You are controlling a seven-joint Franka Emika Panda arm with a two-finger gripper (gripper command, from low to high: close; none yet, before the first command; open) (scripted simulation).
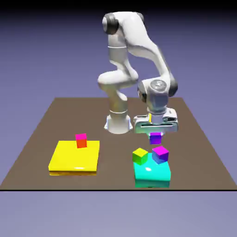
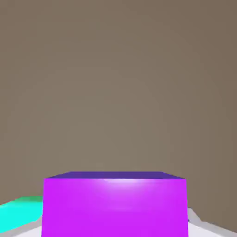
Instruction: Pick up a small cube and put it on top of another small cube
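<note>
The gripper (image 1: 156, 131) holds the small purple cube (image 1: 155, 138) above the table (image 1: 55, 120). It should carry it level over the yellow-lime cube (image 1: 140, 155), then lower slowly.

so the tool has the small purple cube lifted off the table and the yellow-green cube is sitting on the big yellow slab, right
Not quite. The tool does hold the small purple cube in the air, but the yellow-green cube sits on the cyan block, beside the magenta-topped cube. The yellow slab carries only the magenta-and-orange cube. The exterior view shows this.
</note>
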